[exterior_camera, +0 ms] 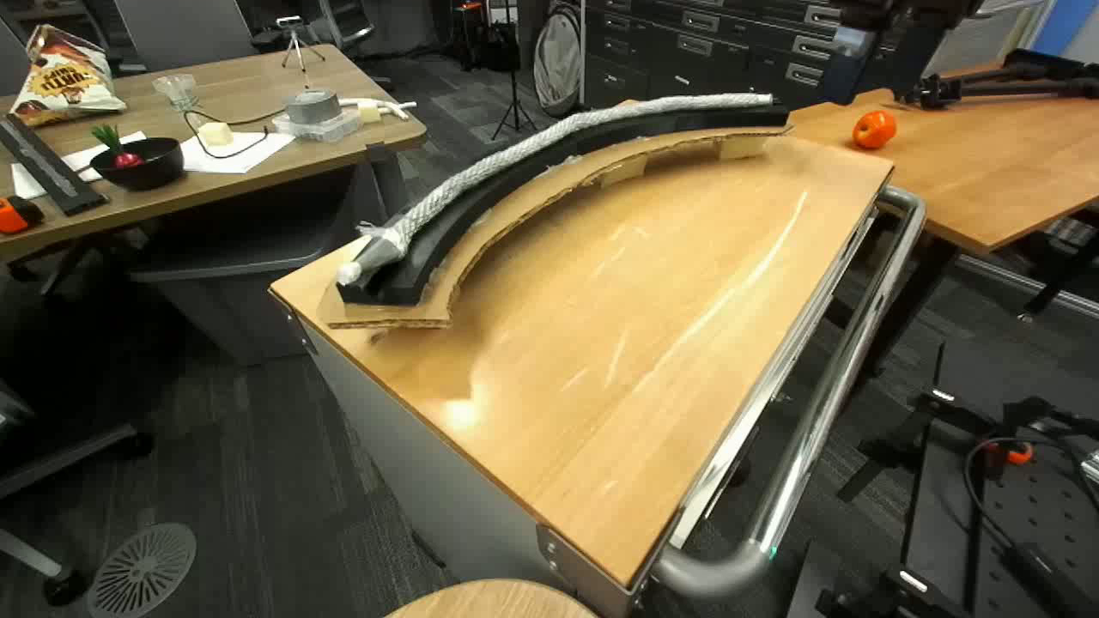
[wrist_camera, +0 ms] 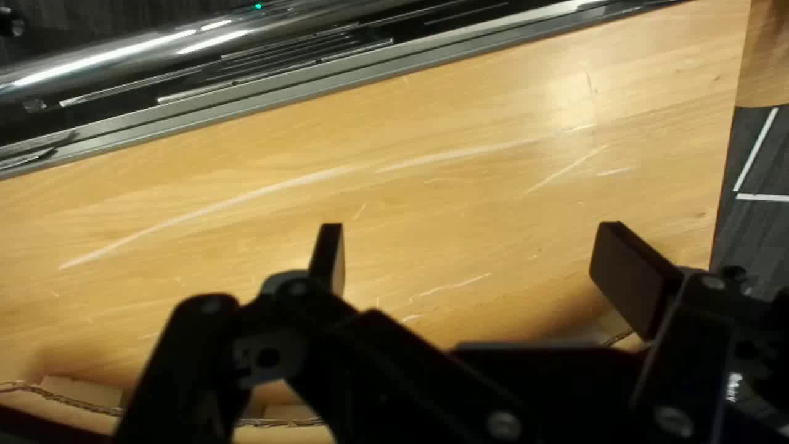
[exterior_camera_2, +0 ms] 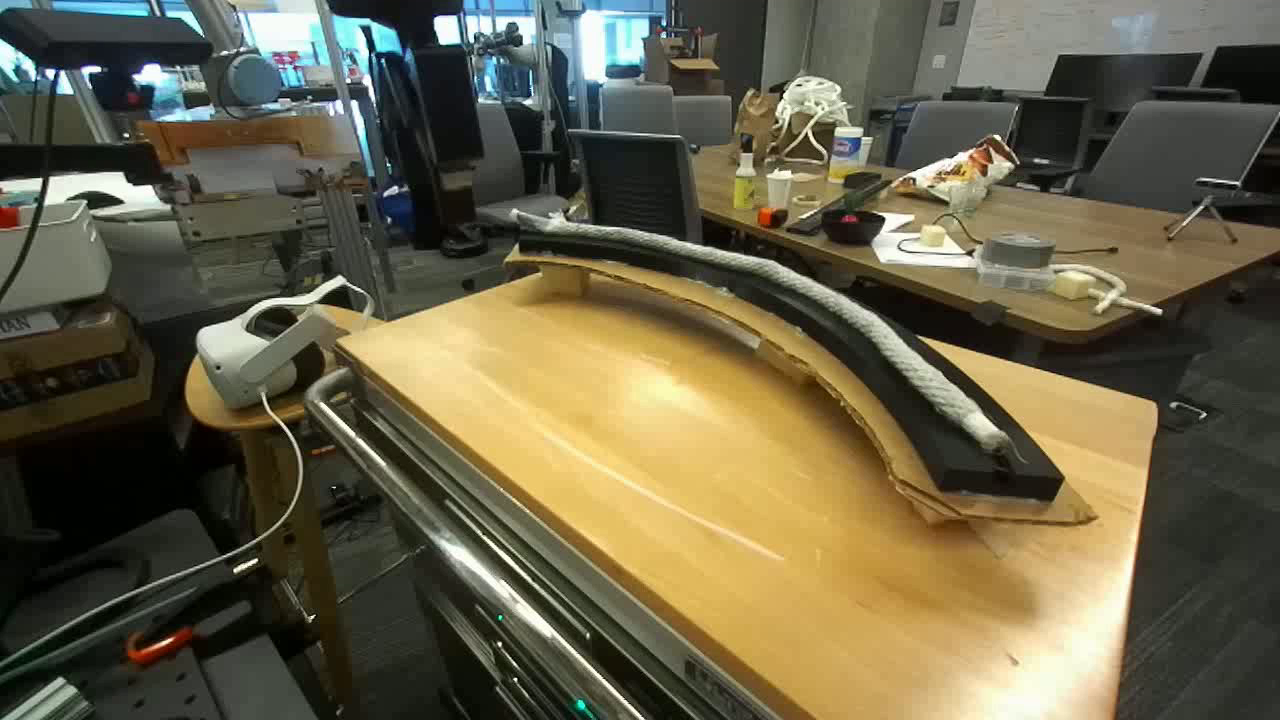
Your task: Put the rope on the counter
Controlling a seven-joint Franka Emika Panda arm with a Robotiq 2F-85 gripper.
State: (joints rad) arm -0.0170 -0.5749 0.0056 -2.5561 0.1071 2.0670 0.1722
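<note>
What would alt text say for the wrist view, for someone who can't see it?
Black fingers stand open and empty over a streaked wooden counter; a shiny rail crosses the top left, and cardboard shows at the bottom.

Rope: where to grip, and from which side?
Probably mid-length, from above, the open end effector closing across the rope. It lies lengthwise along the channel with its upper side exposed, and a middle hold should balance both halves better than the frayed end.
</note>
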